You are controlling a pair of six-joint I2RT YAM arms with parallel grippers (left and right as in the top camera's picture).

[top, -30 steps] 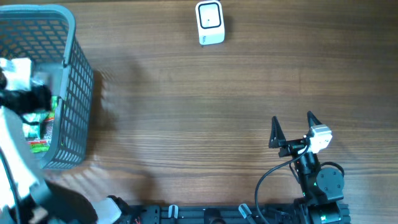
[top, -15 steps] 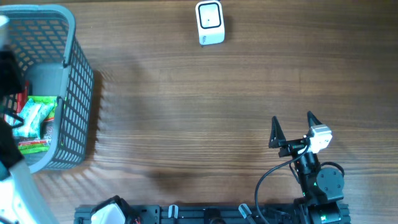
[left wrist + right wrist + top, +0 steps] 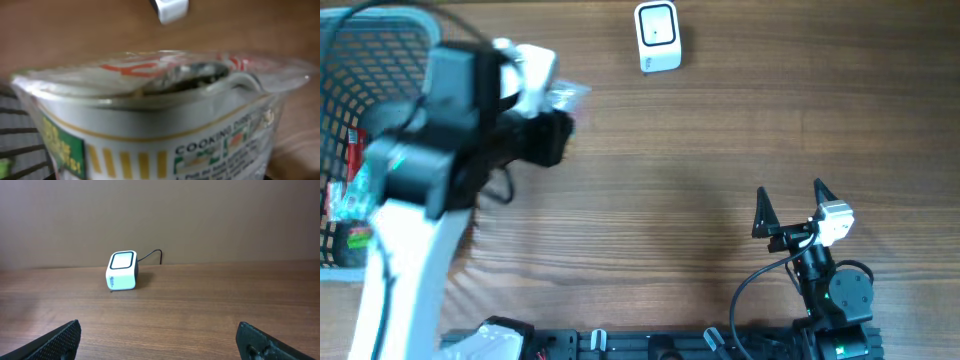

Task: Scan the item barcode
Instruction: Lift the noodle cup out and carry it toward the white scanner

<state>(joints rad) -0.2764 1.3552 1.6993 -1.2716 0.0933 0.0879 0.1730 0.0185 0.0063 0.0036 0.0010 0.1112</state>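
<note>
Above the table's left side, beside the basket (image 3: 382,42), we see the left gripper (image 3: 558,105) carrying the noodle cup (image 3: 160,125) clear of the wood. Its fingers are hidden behind the cup, which fills the left wrist view, so we judge the grip from the lifted cup. The cup is a round tub in glossy, crinkled clear wrap, white with a gold band and yellow bars, and its lid has red print. We can read "COOKING" on its side, beside a green panel too blurred to make out.

From overhead, only the wrap's shiny edge (image 3: 566,94) shows past the arm. The basket is grey plastic mesh with green and red packets (image 3: 350,200) inside, and the arm partly covers it.

At the far edge stands the scanner (image 3: 658,36), a small white block with rounded corners and a dark-framed window. A thin black cable (image 3: 152,254) trails behind it. The bare brown wood-grain table (image 3: 720,130) lies between it and the right gripper (image 3: 790,205), whose black pointed fingers are spread wide and hold nothing.
</note>
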